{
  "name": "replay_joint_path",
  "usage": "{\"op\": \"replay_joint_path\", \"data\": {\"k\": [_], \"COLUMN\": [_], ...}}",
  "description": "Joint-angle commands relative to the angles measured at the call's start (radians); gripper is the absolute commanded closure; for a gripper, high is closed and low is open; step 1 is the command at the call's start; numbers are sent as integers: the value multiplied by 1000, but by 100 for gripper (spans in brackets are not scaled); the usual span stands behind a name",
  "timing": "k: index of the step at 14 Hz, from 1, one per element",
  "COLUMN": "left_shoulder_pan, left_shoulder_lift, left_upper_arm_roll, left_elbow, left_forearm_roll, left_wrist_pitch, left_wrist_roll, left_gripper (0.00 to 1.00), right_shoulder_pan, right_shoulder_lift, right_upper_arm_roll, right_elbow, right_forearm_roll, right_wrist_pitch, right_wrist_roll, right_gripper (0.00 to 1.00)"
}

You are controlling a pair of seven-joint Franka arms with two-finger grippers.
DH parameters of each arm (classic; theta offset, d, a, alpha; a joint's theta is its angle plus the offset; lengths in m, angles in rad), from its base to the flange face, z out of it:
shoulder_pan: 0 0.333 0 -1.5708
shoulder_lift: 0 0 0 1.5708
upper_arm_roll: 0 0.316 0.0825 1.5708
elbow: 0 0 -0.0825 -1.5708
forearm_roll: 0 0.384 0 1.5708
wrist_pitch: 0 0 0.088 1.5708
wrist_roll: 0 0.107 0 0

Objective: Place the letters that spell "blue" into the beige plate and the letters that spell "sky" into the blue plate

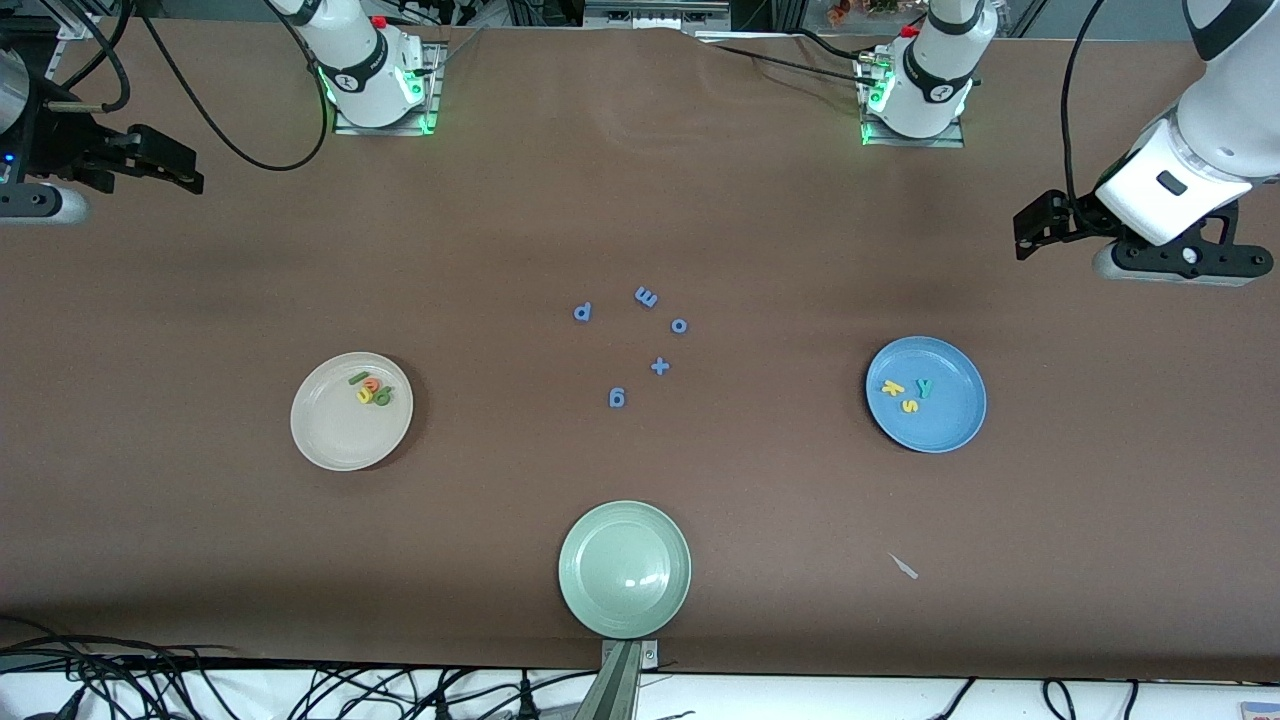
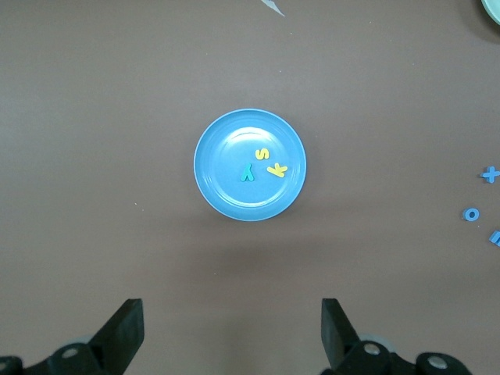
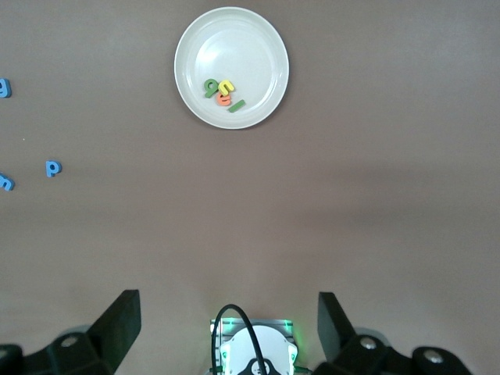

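The sorting looks finished: the b, l, u, e letters [image 1: 371, 389] lie in the beige plate [image 1: 330, 440], the s, k, y letters [image 1: 907, 391] in the blue plate [image 1: 950, 420]. Left claw [image 2: 232, 332] and right claw [image 3: 229, 328] hang open, empty, high over the bench ends; nothing more seems needed.

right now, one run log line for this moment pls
beige plate: b, l, u, e in | blue plate: s, k, y in | left gripper: open, raised | right gripper: open, raised
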Motion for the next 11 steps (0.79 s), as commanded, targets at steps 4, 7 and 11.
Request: {"op": "replay_joint_path", "data": {"k": [4, 7, 11], "left_shoulder_pan": [-4, -6, -6], "left_shoulder_lift": [9, 11, 11], "left_upper_arm_roll": [2, 3, 2], "left_elbow": [24, 24, 24], "left_forearm_roll": [-9, -9, -5], "left_wrist_pitch": [-9, -9, -9], "left_wrist_roll": [2, -1, -6], "left_gripper": [0, 0, 0], "right_shoulder_pan": [-10, -16, -18], "right_shoulder_lift": [-6, -6, -5], "right_upper_arm_roll": [20, 15, 14], "right_elbow": [-1, -1, -1], "right_forearm_roll": [-36, -34, -36], "right_wrist_pitch": [8, 7, 10], "right_wrist_roll": [-3, -9, -7], "right_gripper": [0, 0, 0]}}
